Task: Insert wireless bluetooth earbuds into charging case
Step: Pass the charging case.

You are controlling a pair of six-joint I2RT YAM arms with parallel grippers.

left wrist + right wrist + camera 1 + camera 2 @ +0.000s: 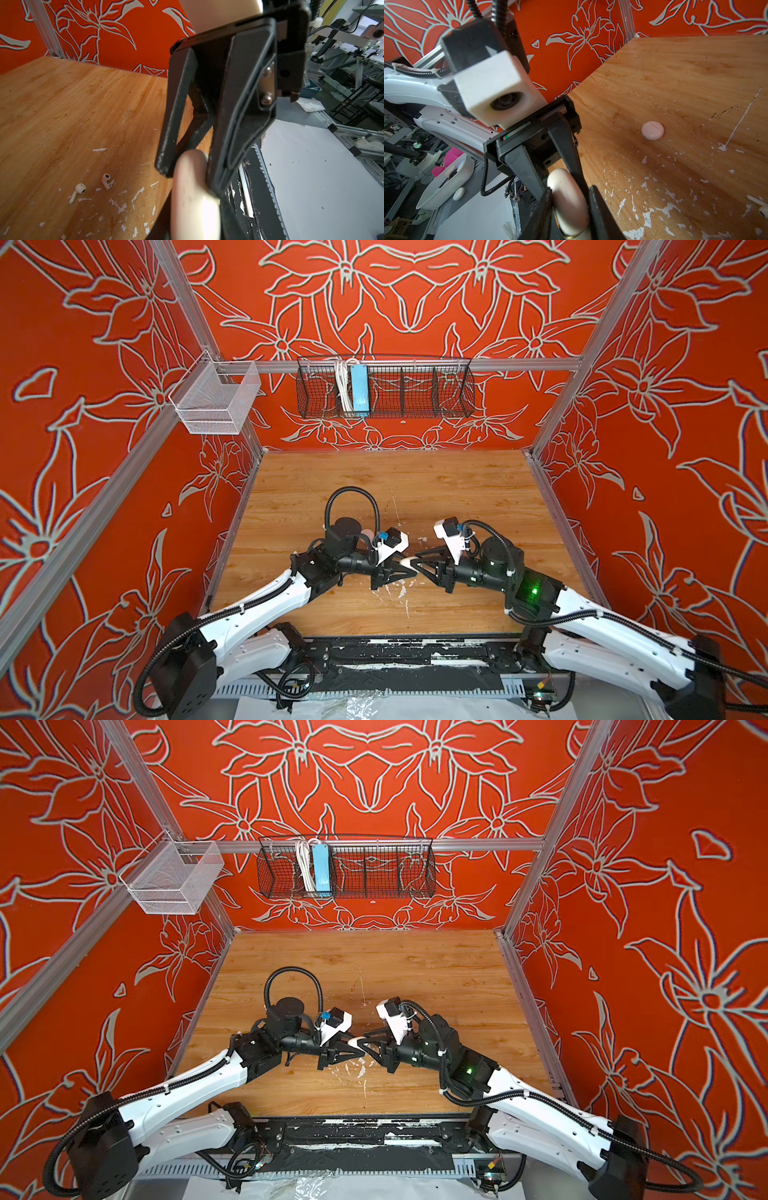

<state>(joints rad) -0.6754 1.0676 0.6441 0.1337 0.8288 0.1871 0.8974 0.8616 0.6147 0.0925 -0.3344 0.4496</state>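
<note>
At the left, our left hand (pixel 190 176) pinched a cream charging case (pixel 193 199), holding it over the wooden table (pixel 415 489). A round pink case (pixel 652 130) lay shut on the wood beyond. At the centre our right hand (pixel 570 189) met the left, its fingers (pixel 602 212) flanking that same charging case. We could not tell whether they pressed on it. Two white earbuds (pixel 80 190) lay loose on the table among paint flecks (pixel 137 194), apart from both cases.
</note>
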